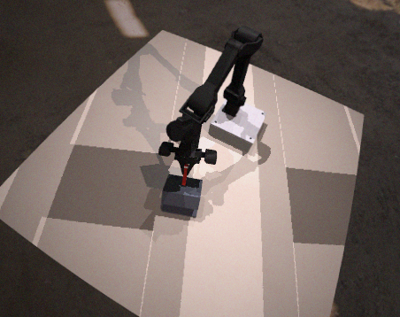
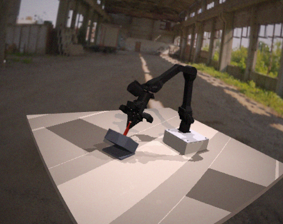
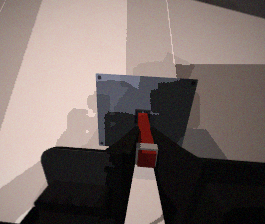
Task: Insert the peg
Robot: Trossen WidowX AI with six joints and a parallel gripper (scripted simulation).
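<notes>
A red flat-sided peg (image 1: pixel 184 177) (image 2: pixel 127 129) (image 3: pixel 145 131) with a pale band near its top is tilted, roughly square to the sloped face. My gripper (image 1: pixel 186 170) (image 2: pixel 129 124) (image 3: pixel 143 130) is shut on its upper part. The blue-grey panel (image 1: pixel 181 202) (image 2: pixel 121 139) (image 3: pixel 119 89) is under the gripper, its face partly in shadow. In the wrist view the peg's lower end is at the square dark hole (image 3: pixel 142 111), whose dark edge shows around it. Much of the peg stands out of the face. How deep the tip sits is hidden.
The white base block (image 1: pixel 241 123) (image 2: pixel 186 141) of the arm stands behind the panel. The panel rests on a dark foot plate (image 2: pixel 120 152) on the patterned table (image 1: pixel 224 266) (image 2: pixel 96 194). Shadows of the arm fall across the table and the panel.
</notes>
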